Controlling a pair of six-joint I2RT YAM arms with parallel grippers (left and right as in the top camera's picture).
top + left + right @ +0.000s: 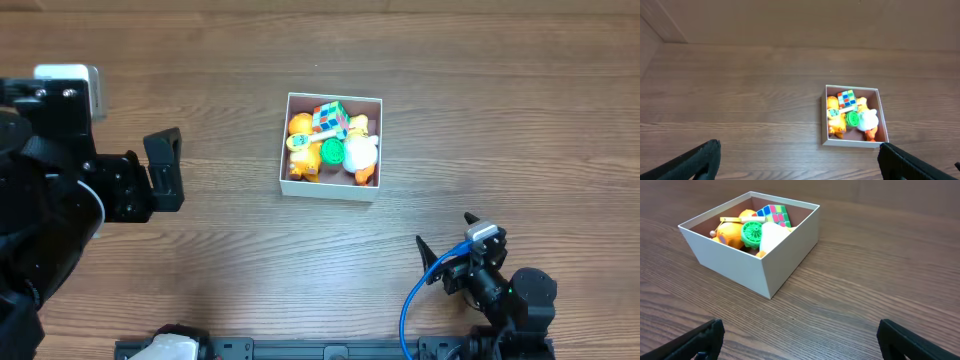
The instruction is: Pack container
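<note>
right wrist: container [730,262] side wall | overhead: rim, toys [332,140] only

No legible text, labels, brands or numbers on anything.

Toys [333,142] in container [330,189], mid-table [300,260], between grippers.

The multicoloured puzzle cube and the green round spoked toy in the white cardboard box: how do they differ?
Colour: the multicoloured puzzle cube shows tiles of several colours; the green round spoked toy is plain green.
Shape: the cube has flat square faces; the green toy is a disc.
Place: the cube lies by the wall farthest from the robot; the green toy lies nearer the middle.
Both lie inside the white cardboard box.
</note>
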